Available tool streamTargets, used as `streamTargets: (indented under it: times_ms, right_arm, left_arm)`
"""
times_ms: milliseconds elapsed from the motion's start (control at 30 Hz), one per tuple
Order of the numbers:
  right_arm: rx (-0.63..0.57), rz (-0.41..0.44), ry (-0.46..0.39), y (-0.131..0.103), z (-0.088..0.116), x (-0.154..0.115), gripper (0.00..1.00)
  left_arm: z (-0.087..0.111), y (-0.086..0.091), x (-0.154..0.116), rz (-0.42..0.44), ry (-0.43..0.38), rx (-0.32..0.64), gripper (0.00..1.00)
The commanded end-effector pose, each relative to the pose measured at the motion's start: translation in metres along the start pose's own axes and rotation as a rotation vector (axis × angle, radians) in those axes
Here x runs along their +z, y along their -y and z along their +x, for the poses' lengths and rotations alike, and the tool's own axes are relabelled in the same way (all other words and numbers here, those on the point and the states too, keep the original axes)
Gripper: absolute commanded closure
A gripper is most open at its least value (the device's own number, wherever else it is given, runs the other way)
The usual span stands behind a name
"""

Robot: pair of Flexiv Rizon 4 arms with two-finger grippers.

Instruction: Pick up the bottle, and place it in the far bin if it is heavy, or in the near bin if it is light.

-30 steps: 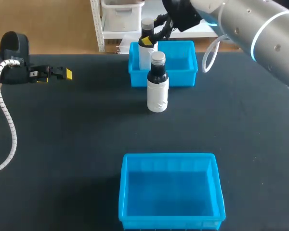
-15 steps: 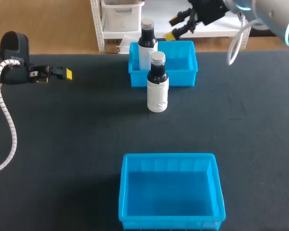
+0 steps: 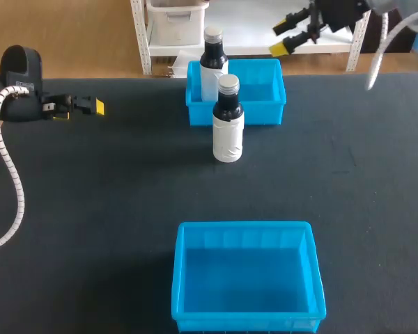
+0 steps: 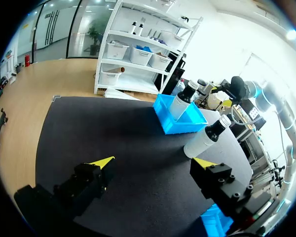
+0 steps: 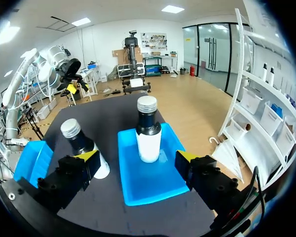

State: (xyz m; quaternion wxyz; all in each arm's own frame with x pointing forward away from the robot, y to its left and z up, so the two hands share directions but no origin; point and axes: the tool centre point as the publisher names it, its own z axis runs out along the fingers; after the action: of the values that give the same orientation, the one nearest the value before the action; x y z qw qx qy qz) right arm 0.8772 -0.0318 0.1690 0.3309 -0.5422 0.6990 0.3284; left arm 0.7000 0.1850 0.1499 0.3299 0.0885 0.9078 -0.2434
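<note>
Two dark bottles with white labels and silver caps are in view. One bottle (image 3: 213,59) (image 5: 148,131) (image 4: 181,101) stands upright in the left part of the far blue bin (image 3: 265,115) (image 5: 153,182) (image 4: 185,127). The other bottle (image 3: 228,136) (image 5: 82,145) (image 4: 206,140) stands on the black table just in front of that bin. My right gripper (image 3: 292,36) (image 5: 136,157) hangs open and empty, above and to the right of the far bin. My left gripper (image 3: 80,106) (image 4: 153,163) is open and empty at the far left.
The near blue bin (image 3: 244,226) (image 5: 32,160) sits empty at the table's front middle. The left arm's white coiled cable (image 3: 14,181) runs down the left edge of the table.
My right gripper has drawn back to the right, away from the bottle in the far bin, which stays standing there. The left arm and the other bottle have not moved.
</note>
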Motion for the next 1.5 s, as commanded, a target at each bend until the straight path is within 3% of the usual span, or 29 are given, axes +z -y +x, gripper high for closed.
streamTargets:
  times_ms: [33, 367, 733, 1500]
  right_arm:
    - [-0.002, 0.203, 0.017, -0.065, 0.010, -0.026, 0.00]
    - [-0.014, 0.261, 0.026, -0.101, 0.025, -0.036, 0.00]
    - [-0.021, 0.292, 0.054, -0.123, 0.032, -0.016, 0.00]
    - [-0.067, 0.077, 0.061, -0.125, 0.021, 0.036, 0.00]
  left_arm:
    - [0.000, 0.000, 0.000, 0.000, 0.000, 0.000, 0.00]
    - [0.000, 0.000, 0.000, 0.000, 0.000, 0.000, 0.00]
    - [0.000, 0.000, 0.000, 0.000, 0.000, 0.000, 0.00]
    - [0.000, 0.000, 0.000, 0.000, 0.000, 0.000, 0.00]
